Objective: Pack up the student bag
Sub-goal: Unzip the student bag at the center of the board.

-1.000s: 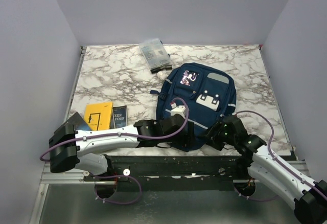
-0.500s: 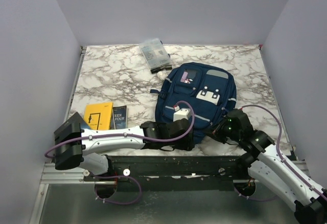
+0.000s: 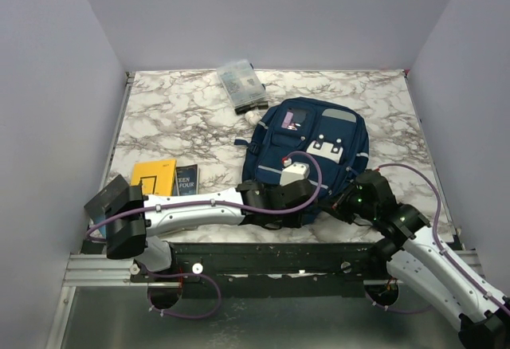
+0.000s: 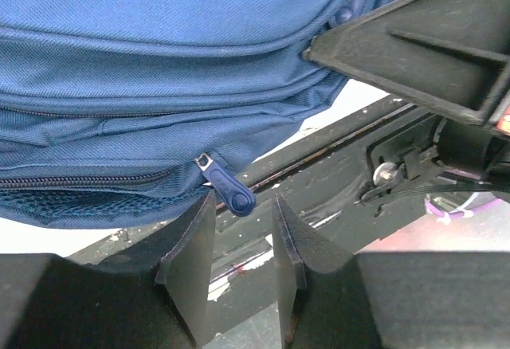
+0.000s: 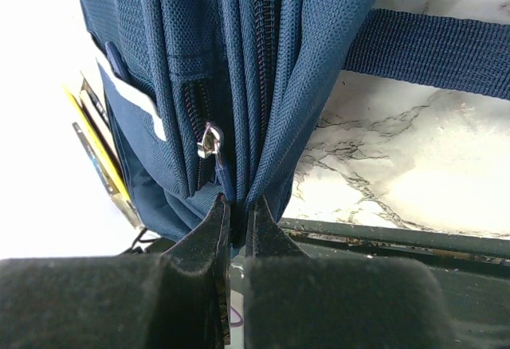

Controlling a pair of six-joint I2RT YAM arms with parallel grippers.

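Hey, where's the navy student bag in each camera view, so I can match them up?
Top external: student bag lies right of centre.
Left wrist: student bag fills the upper left.
Right wrist: student bag fills the upper left and centre.
Shared landmark: the black rail just past the bag's near end, visible in all three.

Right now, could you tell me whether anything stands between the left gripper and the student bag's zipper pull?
Nothing visible does. The student bag's zipper pull hangs right at the gap between the left gripper's open fingers.
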